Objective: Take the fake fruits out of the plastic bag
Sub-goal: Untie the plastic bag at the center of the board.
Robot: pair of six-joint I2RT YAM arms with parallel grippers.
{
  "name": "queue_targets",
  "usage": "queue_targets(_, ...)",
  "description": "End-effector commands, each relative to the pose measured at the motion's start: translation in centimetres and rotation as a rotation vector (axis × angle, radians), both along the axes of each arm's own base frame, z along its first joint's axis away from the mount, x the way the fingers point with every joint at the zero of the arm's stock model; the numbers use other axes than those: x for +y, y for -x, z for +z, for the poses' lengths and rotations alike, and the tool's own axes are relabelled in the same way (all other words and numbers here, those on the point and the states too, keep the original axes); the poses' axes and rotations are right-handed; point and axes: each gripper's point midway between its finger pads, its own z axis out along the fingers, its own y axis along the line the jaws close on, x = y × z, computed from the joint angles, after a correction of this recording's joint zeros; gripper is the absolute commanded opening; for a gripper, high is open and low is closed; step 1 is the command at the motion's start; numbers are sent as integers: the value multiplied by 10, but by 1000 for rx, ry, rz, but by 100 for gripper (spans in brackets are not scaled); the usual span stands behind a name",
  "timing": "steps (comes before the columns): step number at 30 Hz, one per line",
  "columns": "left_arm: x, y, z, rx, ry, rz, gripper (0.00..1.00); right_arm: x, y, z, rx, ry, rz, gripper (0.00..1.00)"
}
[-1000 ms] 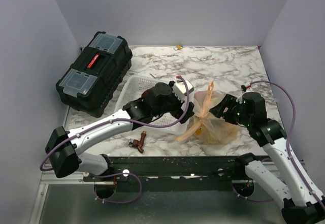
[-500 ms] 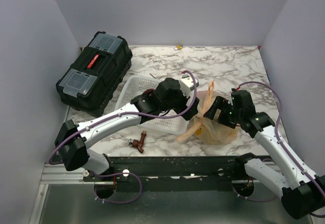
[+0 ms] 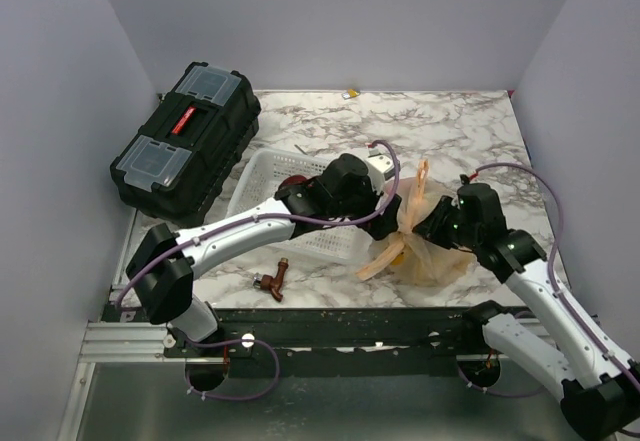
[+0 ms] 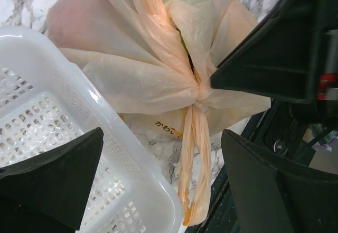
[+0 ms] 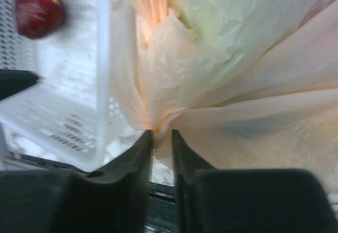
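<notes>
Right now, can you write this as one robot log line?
plastic bag: knotted | left end effector: open, near knot | right end effector: shut on plastic bag | red fruit: in white basket

Near side crowded: the bag (image 3: 430, 251) sits against the basket (image 4: 121, 138) wall, no gap there. Left gripper (image 4: 162, 135) spread wide astride the knot; right gripper (image 5: 161, 133) pinches the neck opposite. Far table (image 3: 450, 126) open. Toolbox (image 3: 185, 141) blocks the far-left corner; tap (image 3: 272, 281) lies near the front edge.

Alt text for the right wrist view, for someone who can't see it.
The right tool, nearly shut, pinches the gathered neck of the peach plastic bag. Left of it, a white basket holds one red fruit.
</notes>
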Motion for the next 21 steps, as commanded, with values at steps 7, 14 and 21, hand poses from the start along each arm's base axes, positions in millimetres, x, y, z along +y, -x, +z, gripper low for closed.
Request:
queue_targets(7, -36, -3, -6, -114, -63, -132, 92, -4, -3, 24, -129, 0, 14, 1)
queue_targets(14, -22, -10, -13, -196, -141, -102, 88, 15, -3, 18, -102, -73, 69, 64)
queue_targets(21, -15, 4, -10, -182, -93, -119, 90, 3, -16, -12, -28, 0, -30, 38)
